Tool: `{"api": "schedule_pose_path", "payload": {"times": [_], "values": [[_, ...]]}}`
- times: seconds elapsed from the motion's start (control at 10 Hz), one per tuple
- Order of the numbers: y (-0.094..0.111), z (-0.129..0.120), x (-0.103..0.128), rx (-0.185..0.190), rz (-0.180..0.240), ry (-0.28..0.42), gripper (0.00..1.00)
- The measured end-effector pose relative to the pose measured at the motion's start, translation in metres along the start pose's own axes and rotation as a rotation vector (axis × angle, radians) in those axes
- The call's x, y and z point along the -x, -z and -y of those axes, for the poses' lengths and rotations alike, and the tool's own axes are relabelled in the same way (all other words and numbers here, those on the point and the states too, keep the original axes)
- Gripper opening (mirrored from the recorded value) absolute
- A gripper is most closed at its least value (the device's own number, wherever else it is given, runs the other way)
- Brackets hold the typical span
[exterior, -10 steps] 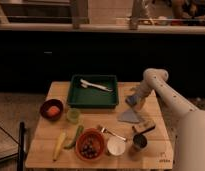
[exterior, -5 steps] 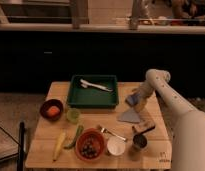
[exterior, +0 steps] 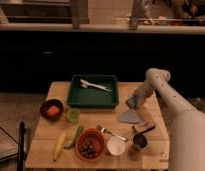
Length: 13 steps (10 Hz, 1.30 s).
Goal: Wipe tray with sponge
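The dark green tray [exterior: 91, 96] sits at the back middle of the wooden table, with silver utensils [exterior: 97, 86] lying in it. The blue-grey sponge [exterior: 131, 103] is just right of the tray, near the table's right side. My gripper [exterior: 136, 99] comes down from the white arm [exterior: 158, 80] and is right at the sponge, touching its upper right side. The contact between them is hidden by the gripper.
A flat grey-blue cloth [exterior: 128, 117] and a tan brush block [exterior: 146, 121] lie in front of the sponge. Nearer are a dark cup [exterior: 140, 141], white bowl [exterior: 116, 146], fork [exterior: 112, 132], red bowl of dark fruit [exterior: 89, 145], another red bowl [exterior: 51, 108], green cup [exterior: 72, 115], banana [exterior: 59, 145].
The gripper and sponge have barely shifted, perhaps slightly down and right. Nothing else has moved.
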Motion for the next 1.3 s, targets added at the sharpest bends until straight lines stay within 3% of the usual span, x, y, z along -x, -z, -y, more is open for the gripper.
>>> {"api": "schedule_pose_path", "payload": {"times": [0.2,0.3,0.7,1.1,1.3], "values": [[0.009,-0.004,-0.005,-0.007,0.016,-0.022,0.03],[0.013,-0.006,-0.007,-0.012,0.024,-0.038,0.0],[0.044,-0.016,-0.006,-0.052,0.057,-0.078,0.0],[0.089,-0.014,0.009,-0.114,0.059,-0.051,0.0],[0.101,-0.011,0.02,-0.138,0.054,-0.031,0.0]]}}
